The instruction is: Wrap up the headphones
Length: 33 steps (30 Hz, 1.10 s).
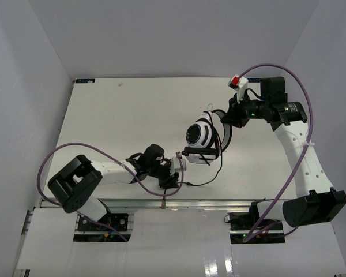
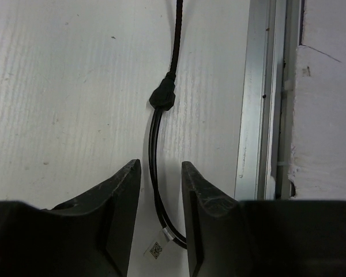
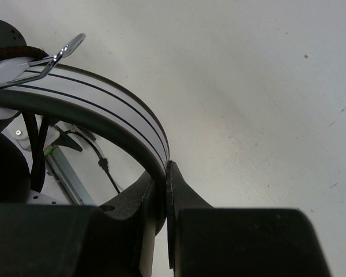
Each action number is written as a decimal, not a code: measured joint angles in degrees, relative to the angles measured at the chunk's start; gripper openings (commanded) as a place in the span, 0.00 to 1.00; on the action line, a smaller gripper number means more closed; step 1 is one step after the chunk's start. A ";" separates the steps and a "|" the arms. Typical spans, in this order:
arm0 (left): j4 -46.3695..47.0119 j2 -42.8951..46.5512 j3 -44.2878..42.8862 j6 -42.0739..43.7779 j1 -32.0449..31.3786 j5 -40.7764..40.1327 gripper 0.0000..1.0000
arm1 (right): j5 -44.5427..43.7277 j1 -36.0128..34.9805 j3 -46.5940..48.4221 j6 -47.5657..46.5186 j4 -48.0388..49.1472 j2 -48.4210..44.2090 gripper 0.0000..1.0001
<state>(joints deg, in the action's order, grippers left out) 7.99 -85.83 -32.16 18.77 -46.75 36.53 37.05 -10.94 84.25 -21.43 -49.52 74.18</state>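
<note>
Both arms engage: right gripper (image 3: 166, 173) clamps the white, black-striped over-ear headphones (image 1: 199, 134) by the headband, mid white desk (image 1: 121, 115); left gripper (image 2: 160, 168), fingers apart, straddles their thin black cable (image 2: 175, 52).

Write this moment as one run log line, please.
right end effector: shut on headband | left end effector: open, straddling cable | cable: loose on table
</note>
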 measured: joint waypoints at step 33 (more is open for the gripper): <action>-8.37 0.49 -12.57 -13.35 21.98 -2.90 0.00 | 0.51 -0.07 0.06 -6.65 -3.38 -5.11 0.08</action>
<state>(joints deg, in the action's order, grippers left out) -0.37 -85.34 -44.73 5.42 -24.77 33.63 37.56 -11.00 84.31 -28.08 -52.90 69.06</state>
